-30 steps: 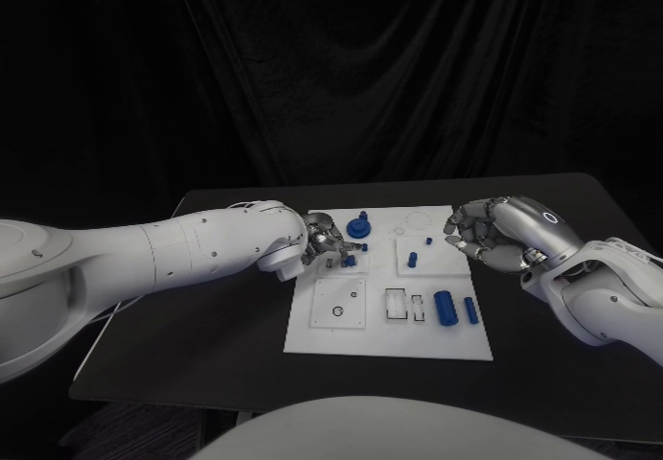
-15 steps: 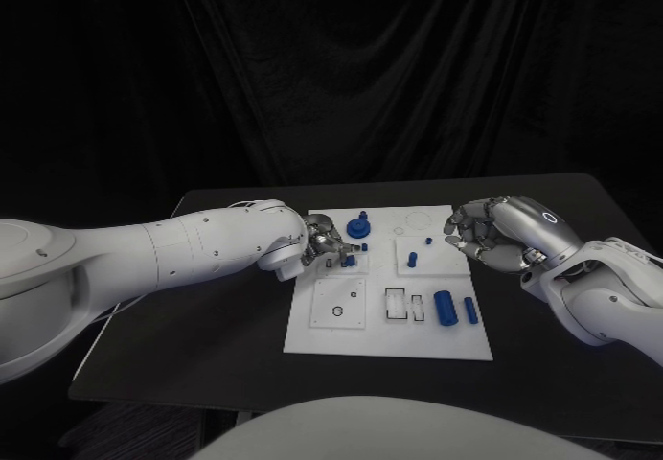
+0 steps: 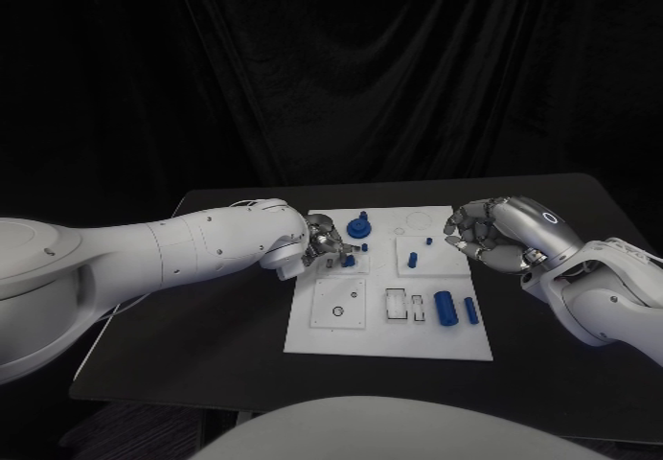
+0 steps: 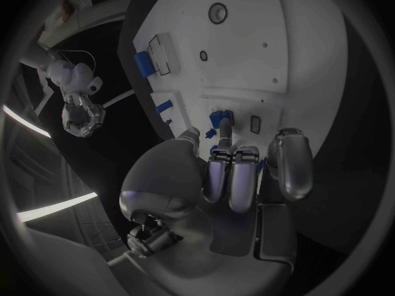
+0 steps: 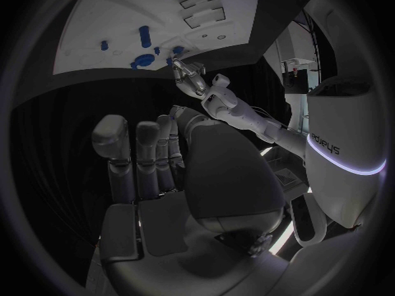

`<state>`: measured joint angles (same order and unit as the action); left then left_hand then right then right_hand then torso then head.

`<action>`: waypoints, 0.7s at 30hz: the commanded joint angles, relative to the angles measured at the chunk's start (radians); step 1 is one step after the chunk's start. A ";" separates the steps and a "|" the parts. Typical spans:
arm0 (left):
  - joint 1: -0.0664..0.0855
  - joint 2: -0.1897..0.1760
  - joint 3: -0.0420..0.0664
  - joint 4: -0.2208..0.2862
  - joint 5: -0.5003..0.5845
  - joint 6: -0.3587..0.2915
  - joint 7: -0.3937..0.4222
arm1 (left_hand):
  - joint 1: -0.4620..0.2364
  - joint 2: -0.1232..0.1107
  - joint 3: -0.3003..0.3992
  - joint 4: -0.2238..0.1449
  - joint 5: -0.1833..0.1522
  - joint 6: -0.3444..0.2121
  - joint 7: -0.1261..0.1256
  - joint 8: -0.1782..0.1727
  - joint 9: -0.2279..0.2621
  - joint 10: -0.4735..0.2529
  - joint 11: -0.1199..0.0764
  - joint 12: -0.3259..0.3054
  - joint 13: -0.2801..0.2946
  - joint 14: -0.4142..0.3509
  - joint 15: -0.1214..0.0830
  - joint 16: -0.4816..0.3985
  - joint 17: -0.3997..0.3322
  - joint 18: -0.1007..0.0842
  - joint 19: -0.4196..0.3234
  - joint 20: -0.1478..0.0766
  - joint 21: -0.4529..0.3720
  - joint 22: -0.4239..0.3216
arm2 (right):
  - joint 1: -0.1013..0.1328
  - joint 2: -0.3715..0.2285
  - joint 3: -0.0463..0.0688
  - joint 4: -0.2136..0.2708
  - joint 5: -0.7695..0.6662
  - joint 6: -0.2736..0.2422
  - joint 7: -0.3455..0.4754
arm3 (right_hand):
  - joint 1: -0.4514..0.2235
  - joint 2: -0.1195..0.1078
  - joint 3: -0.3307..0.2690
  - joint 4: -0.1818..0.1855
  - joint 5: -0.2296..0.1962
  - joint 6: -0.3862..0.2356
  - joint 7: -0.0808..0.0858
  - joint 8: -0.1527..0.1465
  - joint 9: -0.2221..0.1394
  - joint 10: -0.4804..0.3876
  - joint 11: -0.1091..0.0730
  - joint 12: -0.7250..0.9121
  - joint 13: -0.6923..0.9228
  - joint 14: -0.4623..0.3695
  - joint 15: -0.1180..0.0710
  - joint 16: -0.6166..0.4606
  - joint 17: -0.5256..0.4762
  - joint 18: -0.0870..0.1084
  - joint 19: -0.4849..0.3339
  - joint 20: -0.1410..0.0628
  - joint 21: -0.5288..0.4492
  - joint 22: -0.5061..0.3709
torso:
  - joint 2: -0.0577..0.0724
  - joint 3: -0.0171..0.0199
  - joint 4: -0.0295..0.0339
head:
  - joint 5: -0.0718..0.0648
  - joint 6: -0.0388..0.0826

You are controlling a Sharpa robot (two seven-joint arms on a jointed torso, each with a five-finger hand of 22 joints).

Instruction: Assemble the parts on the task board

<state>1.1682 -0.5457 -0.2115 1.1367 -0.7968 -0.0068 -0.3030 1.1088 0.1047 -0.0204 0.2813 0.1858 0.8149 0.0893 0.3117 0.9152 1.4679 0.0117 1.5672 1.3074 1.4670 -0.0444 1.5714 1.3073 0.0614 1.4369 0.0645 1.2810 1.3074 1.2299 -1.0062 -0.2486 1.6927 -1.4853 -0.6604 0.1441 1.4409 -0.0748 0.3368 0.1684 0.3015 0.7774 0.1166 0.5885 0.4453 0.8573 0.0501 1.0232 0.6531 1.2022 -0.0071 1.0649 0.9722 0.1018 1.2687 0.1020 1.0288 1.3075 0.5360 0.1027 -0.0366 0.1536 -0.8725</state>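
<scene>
Left hand [image 3: 326,245]: fingers curled at small blue part [image 4: 219,119] | right hand [image 3: 487,230]: curled, empty

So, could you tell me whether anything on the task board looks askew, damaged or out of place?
Nothing stands out: the task board lies flat and the blue parts rest tidily on it.

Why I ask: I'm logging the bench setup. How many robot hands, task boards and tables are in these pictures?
Hands: 2 (left hand, right hand)
Task board: 1
Table: 1
Total: 4
</scene>
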 commanded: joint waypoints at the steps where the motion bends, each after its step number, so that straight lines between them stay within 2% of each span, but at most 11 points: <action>1: -0.003 0.004 0.001 -0.002 0.004 0.021 -0.001 | 0.001 0.009 -0.007 0.001 0.001 0.005 0.004 -0.012 -0.010 0.103 0.008 0.004 0.263 0.104 0.007 -0.001 0.263 0.003 -0.002 0.007 -0.004 0.178 | -0.002 0.000 0.001 0.002 -0.002 0.003 -0.017 | -0.002 0.009 0.000 0.008 0.000 0.003 0.001 -0.002 -0.001 0.008 0.000 0.006 0.001 0.007 0.001 -0.005 -0.001 0.012 0.001 0.002 -0.003 0.110 | 0.000 0.0004 0.0003 | -0.001 0.000; 11: -0.004 0.007 0.001 -0.004 0.004 0.028 -0.004 | 0.011 0.014 -0.014 -0.001 0.004 0.013 0.013 -0.070 -0.071 0.103 0.017 0.004 0.263 0.104 0.014 -0.001 0.263 0.004 -0.005 0.014 -0.008 0.177 | -0.002 -0.001 0.001 0.001 -0.002 0.006 -0.018 | -0.003 0.009 -0.002 0.010 0.001 0.003 0.001 -0.002 -0.001 0.008 0.000 0.006 0.001 0.008 0.000 -0.005 -0.002 0.012 0.002 0.002 -0.003 0.110 | 0.000 0.0007 -0.0002 | -0.001 0.000; 21: -0.004 0.006 0.001 -0.002 0.004 0.033 -0.029 | 0.044 0.009 -0.010 -0.025 0.007 0.061 0.005 -0.073 -0.093 0.103 0.011 0.004 0.263 0.104 0.011 -0.001 0.263 0.004 -0.004 0.013 -0.005 0.178 | -0.003 0.000 0.001 0.001 -0.002 0.011 -0.020 | -0.003 0.009 -0.002 0.010 0.001 0.003 0.001 -0.002 -0.001 0.008 0.000 0.006 0.001 0.008 0.000 -0.005 -0.002 0.012 0.002 0.002 -0.003 0.110 | 0.000 0.0006 0.0002 | 0.001 0.000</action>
<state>1.1665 -0.5426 -0.2115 1.1309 -0.7975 0.0112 -0.3241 1.1456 0.1128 -0.0311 0.2619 0.1858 0.8703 0.0947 0.2332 0.8197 1.4646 0.0216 1.5672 1.3074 1.4669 -0.0373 1.5713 1.3073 0.0614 1.4335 0.0753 1.2770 1.3074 1.2297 -1.0063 -0.2486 1.6924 -1.4851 -0.6559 0.1420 1.4409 -0.0749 0.3327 0.1724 0.3015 0.7774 0.1166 0.5885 0.4455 0.8573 0.0501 1.0232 0.6531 1.2022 -0.0071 1.0649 0.9714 0.1018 1.2687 0.1020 1.0288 1.3074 0.5358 0.1034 -0.0370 0.1545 -0.8725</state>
